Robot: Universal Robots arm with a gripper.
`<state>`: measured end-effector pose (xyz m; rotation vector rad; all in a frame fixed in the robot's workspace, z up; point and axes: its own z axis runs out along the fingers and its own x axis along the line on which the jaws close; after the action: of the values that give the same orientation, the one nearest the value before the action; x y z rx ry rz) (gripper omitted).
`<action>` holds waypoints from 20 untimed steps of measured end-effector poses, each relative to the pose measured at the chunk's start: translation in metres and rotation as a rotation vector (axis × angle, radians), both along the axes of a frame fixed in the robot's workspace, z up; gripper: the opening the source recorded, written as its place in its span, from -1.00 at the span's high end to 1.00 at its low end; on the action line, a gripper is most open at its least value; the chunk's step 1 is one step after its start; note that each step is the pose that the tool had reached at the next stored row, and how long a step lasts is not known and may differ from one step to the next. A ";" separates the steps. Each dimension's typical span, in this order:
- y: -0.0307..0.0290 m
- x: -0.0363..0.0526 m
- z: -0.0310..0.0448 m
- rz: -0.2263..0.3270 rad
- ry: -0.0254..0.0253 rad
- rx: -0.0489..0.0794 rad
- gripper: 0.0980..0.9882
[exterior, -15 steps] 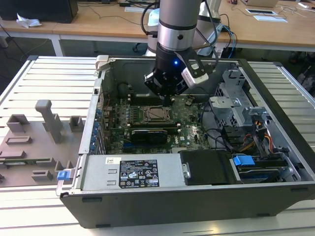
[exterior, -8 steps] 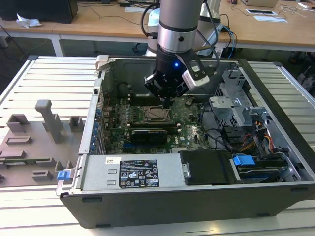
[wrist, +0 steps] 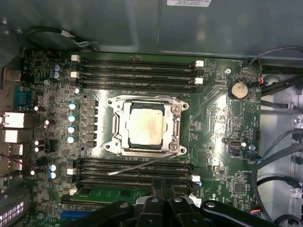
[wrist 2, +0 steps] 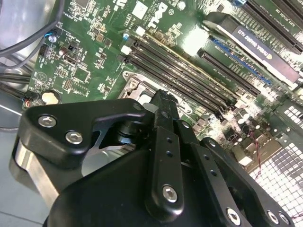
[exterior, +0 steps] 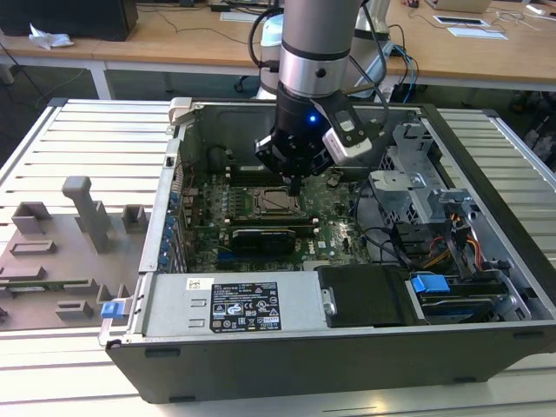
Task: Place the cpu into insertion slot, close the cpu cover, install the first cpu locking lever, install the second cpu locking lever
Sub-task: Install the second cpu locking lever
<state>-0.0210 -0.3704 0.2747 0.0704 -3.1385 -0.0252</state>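
In the second wrist view my gripper [wrist 2: 163, 101] is sitting closest to the camera, and its black fingers [wrist 2: 165, 142] are pressing together at the tip, with nothing between them. They are holding no part and, as far as I can tell, touching nothing; the tip is hanging just above the edge of the socket frame.

Below the fingers, in the first wrist view, the cpu [wrist: 145, 126] is lying flat inside the insertion slot [wrist: 176, 113], its pale metal top facing up. The cpu cover [wrist: 122, 126] is lying closed around the chip, so that the chip is showing through the square cut-out. A thin metal locking lever [wrist: 142, 165] is standing loose, pointing away from the socket across the black memory slots [wrist: 137, 177] on the side nearest the gripper. Whether the other lever is hooked, I cannot tell.

Further away, more memory slots [wrist: 137, 71] are running along the far side of the socket, and a round coin battery [wrist: 239, 89] is sitting on the green motherboard [wrist: 213, 118].

In the exterior view the arm [exterior: 317, 52] is reaching down into the open computer case [exterior: 304, 356], which is resting on a slatted table [exterior: 95, 139].
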 end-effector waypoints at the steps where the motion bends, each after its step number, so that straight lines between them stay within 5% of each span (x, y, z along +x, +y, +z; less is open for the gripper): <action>1: -0.0008 0.0000 0.0000 0.000 0.0000 0.000 0.98; 20: -0.0165 0.0000 -0.0005 0.000 0.0000 0.000 0.98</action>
<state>-0.0211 -0.3869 0.2741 0.0703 -3.1385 -0.0252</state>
